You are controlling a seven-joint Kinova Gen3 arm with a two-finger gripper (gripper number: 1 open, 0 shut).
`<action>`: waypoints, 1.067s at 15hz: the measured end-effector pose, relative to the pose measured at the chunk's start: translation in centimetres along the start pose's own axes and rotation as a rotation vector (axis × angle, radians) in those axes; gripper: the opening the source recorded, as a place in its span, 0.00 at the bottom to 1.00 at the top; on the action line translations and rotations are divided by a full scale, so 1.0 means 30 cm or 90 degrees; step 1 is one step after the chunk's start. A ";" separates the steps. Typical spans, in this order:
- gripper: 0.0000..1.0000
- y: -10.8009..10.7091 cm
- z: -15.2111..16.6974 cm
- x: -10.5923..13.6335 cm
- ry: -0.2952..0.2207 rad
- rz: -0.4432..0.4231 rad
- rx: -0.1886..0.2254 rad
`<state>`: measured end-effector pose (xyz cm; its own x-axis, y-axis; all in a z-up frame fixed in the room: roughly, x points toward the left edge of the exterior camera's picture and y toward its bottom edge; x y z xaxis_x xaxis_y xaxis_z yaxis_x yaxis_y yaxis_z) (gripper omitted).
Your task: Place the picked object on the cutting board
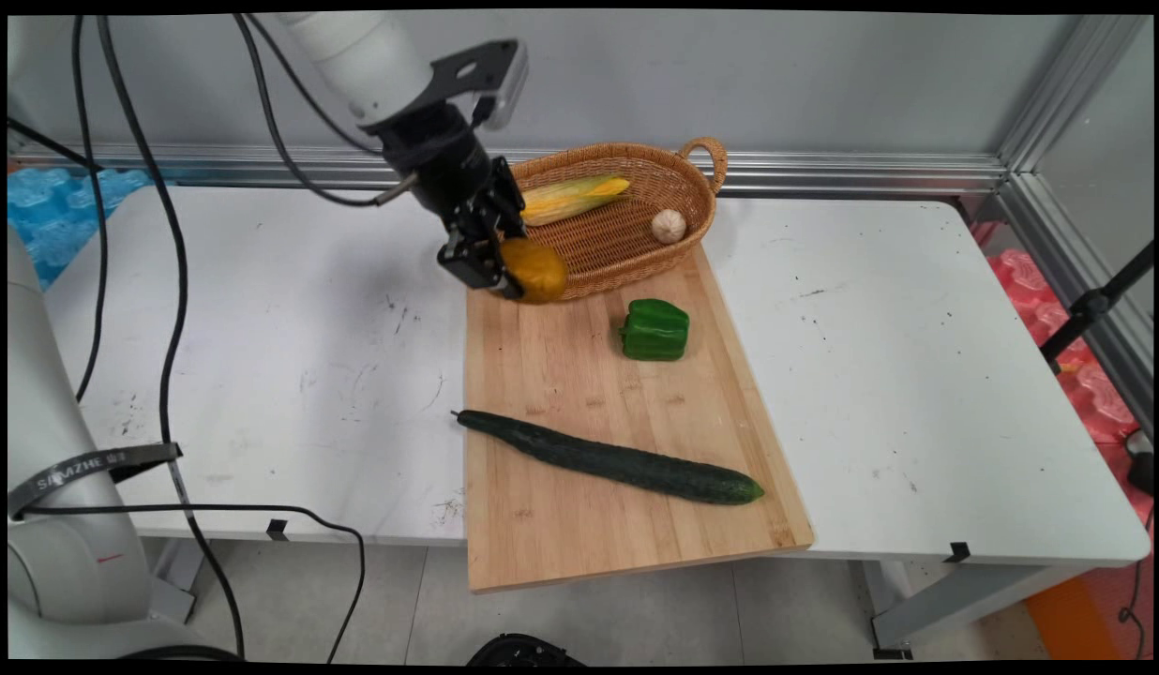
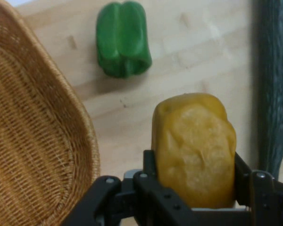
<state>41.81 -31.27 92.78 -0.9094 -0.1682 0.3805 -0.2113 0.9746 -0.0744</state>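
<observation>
- The jaws (image 1: 506, 265) were clenched on a yellow pepper (image 1: 534, 270), gripping it on both sides.
- The yellow pepper was held off the cutting board (image 1: 579, 394), over the board's far end, just beside the basket's near rim.
- The basket (image 1: 626, 246), wicker with a handle, stood immediately behind the jaws; it held an ear of corn (image 1: 572, 198) and a garlic bulb (image 1: 669, 225).
- A green pepper (image 1: 654, 329) lay on the cutting board, near the jaws, to their right in the main view.
- A cucumber (image 1: 609, 459) lay across the board, well apart from the jaws, toward the near edge.
- The board rested on the white bench (image 1: 870, 375).
</observation>
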 end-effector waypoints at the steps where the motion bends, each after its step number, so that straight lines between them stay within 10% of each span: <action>1: 0.00 -0.002 0.016 -0.011 -0.003 0.011 -0.002; 16: 0.00 -0.041 0.393 -0.127 0.019 0.087 -0.049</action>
<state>41.30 -33.59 80.56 -0.9165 -0.0298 0.3989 -0.0573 0.9967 -0.0572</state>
